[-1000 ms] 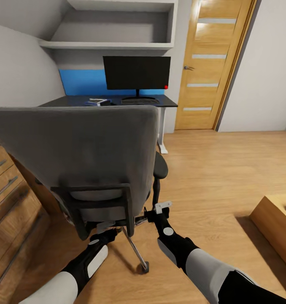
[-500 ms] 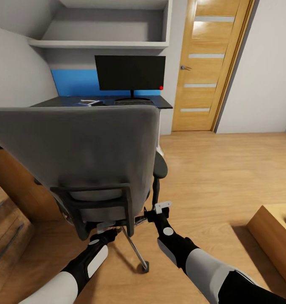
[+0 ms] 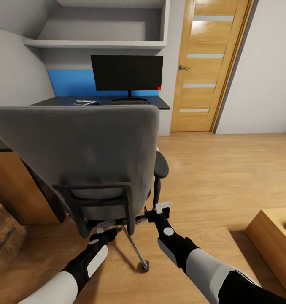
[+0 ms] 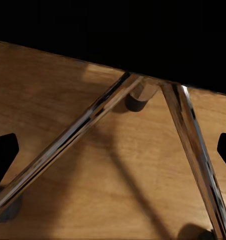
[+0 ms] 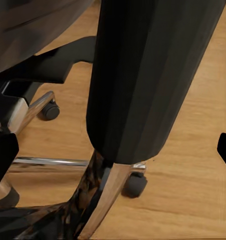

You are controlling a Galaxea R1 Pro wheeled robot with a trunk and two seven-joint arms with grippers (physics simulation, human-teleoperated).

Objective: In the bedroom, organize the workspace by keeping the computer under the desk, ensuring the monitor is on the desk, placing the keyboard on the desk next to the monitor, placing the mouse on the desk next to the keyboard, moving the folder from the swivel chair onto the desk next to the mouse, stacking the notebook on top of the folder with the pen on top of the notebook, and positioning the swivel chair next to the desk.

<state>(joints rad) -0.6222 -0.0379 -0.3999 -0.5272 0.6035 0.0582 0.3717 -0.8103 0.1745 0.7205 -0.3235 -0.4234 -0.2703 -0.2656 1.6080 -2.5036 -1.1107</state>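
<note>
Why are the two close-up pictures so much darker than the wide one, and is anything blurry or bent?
Head view: evenly lit, sharp; the door leans, a wide-lens stretch. Left wrist view: black underside of the swivel chair shades the upper part; the chrome legs carry glints and cast soft shadows on the floor. Right wrist view: the dark column sits close and looks soft-edged.

**Chair blocks the way to the desk**

The swivel chair [image 3: 88, 160] stands directly ahead, its broad gray back walling off the desk [image 3: 117, 102] behind it. Its chrome legs [image 4: 83, 127] and casters [image 5: 134, 185] crowd the low space by both grippers. A wooden cabinet [image 3: 16, 190] hems the left. Open floor [image 3: 219, 169] lies to the right, toward the door [image 3: 204, 67].
</note>
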